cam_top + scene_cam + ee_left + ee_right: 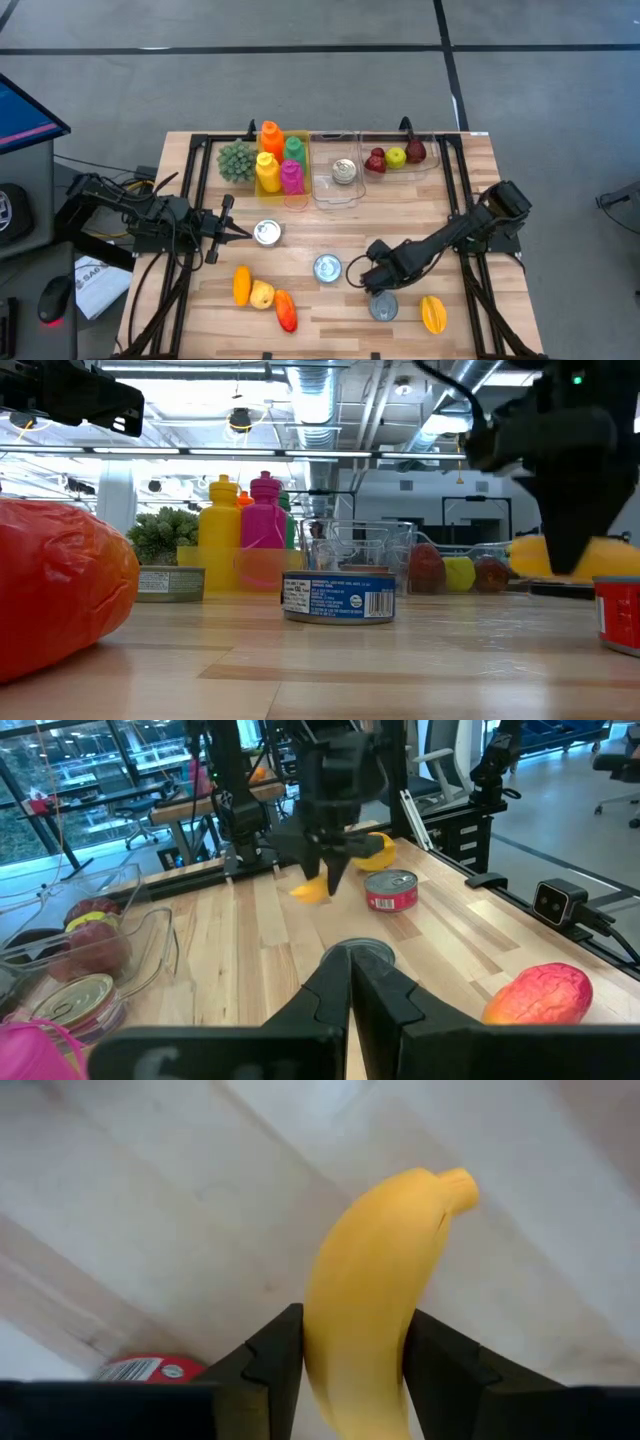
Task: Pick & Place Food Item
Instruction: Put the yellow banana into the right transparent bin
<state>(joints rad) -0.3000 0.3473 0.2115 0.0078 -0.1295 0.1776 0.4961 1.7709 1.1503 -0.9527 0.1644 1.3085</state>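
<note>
A yellow banana (370,1290) sits between the fingers of my right gripper (352,1370), which is shut on it over the near right part of the table (378,275). The arm hides the banana from above. The left wrist view shows one end (310,892) below the dark fingers. My left gripper (350,975) is shut and empty, level above the table's left side (238,232), beside a silver can (267,232). My right gripper pinches the banana's two curved sides (320,1330) between its two fingers. The fingers come from above, pointing down, and lie across the banana. Its stem end (458,1185) sticks out past the fingers. The banana lies about level, low over the wood.
A red-labelled can (383,305) and a yellow fruit (432,313) lie close to my right gripper, and a blue-labelled can (327,267) sits to its left. Several fruits (262,294) lie near left. Bins with bottles (280,160), a can (343,171) and fruit (395,158) line the far edge.
</note>
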